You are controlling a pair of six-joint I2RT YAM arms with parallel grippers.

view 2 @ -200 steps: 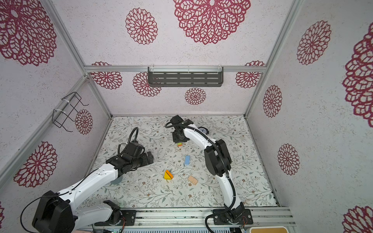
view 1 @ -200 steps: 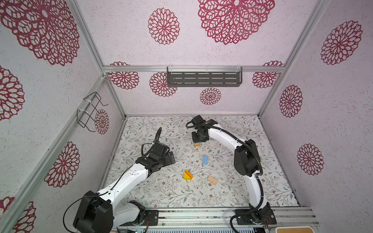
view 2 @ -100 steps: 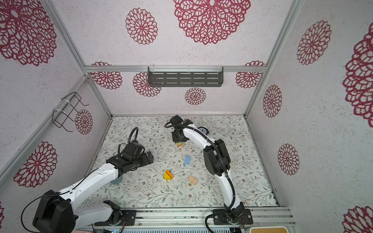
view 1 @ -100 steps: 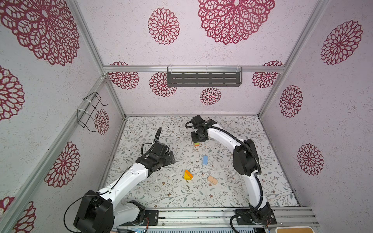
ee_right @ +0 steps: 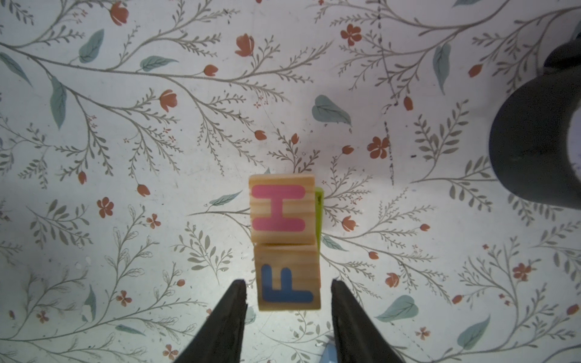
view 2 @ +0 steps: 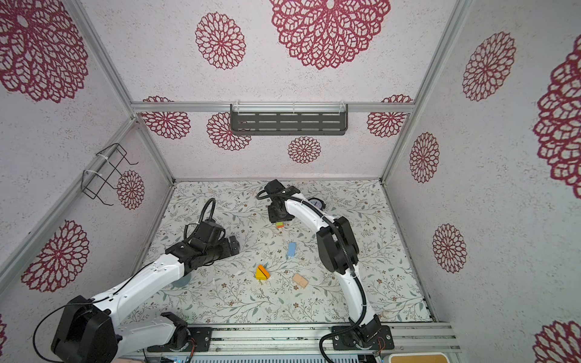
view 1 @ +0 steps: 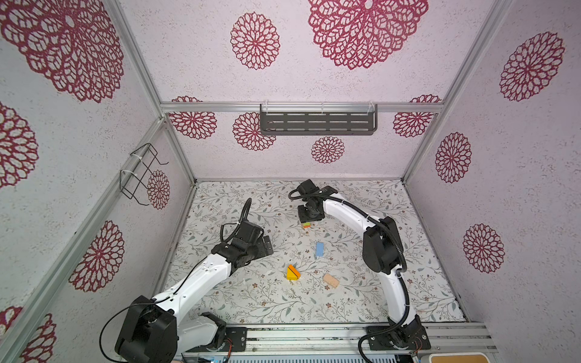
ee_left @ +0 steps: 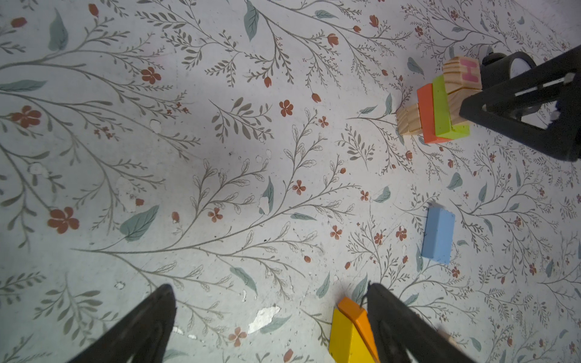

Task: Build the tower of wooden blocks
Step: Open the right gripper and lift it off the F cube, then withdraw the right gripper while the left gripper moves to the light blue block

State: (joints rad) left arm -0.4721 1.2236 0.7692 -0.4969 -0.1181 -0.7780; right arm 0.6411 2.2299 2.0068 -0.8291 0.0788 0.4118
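At the right hand (ee_right: 288, 283) stand two lettered cubes (ee_right: 281, 209), one green brick (ee_left: 441, 110), one orange-red brick (ee_left: 427, 113) and one clock (ee_right: 534, 141). Clear of that hand lie one blue brick (ee_left: 438, 235), one tan brick (view 1: 331, 280) and two wedges (ee_left: 344, 339).

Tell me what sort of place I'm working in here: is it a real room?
Probably a purpose-built robot test booth, not a real room: wallpapered panels held in an aluminium frame, a left arm and right arm mounted on a front rail, and toy blocks on a floral-print table.
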